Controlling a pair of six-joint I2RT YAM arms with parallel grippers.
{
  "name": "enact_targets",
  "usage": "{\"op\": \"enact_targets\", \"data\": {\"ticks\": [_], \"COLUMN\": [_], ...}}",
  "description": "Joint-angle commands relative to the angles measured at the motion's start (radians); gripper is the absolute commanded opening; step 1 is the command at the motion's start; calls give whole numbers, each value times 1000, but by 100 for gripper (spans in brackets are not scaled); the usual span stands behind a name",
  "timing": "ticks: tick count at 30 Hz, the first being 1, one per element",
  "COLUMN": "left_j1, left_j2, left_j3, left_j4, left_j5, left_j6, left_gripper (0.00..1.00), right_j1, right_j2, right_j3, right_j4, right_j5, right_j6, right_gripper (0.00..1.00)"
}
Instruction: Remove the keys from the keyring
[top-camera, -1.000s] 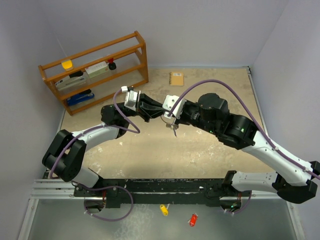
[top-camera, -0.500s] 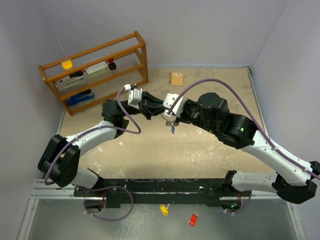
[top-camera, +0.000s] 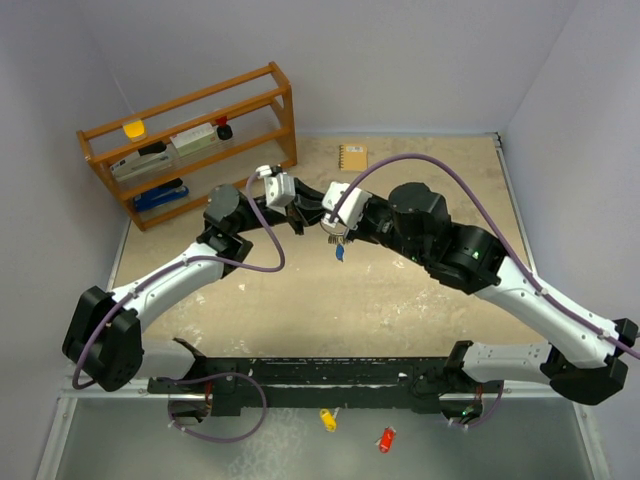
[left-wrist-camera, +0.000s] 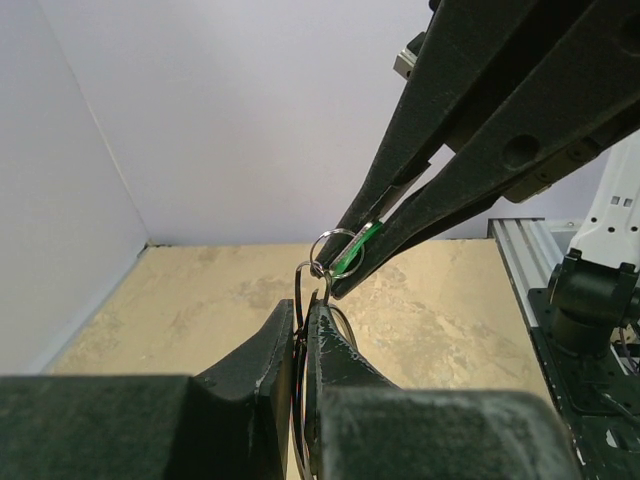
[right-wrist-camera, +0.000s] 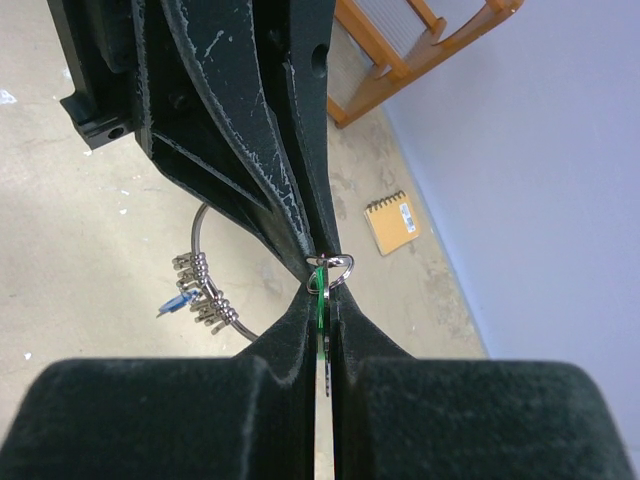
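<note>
Seen from the top, the left claw (top-camera: 312, 216) and right claw (top-camera: 330, 228) were found meeting mid-frame, with the blue-tagged key (top-camera: 340, 253) dangling beneath. At the left wrist, the keyring (left-wrist-camera: 299, 292) was pinched low-centre by that claw. At the right wrist, the green-tagged key (right-wrist-camera: 320, 292) was clamped mid-frame by that claw; it might be lost to a skewed pull.

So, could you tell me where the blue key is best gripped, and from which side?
Probably by its blue tag, the broadest part, coming from underneath: it dangles free off the ring, sticking out away from the pinched green tag.
</note>
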Motion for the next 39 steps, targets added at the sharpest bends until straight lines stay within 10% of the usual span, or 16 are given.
{"op": "enact_targets", "data": {"ticks": [1, 39], "left_j1": [28, 30], "left_j2": [2, -74], "left_j3": [32, 37], "left_j4": [-115, -27], "left_j5": [-237, -493], "left_j6": [64, -6], "left_gripper": [0, 0], "right_j1": [23, 30], "right_j2": [-22, 110], "right_j3": [70, -8], "right_j4": [3, -27], "right_j5": [-71, -269], "right_j6": [7, 125], "right_gripper": [0, 0]}}
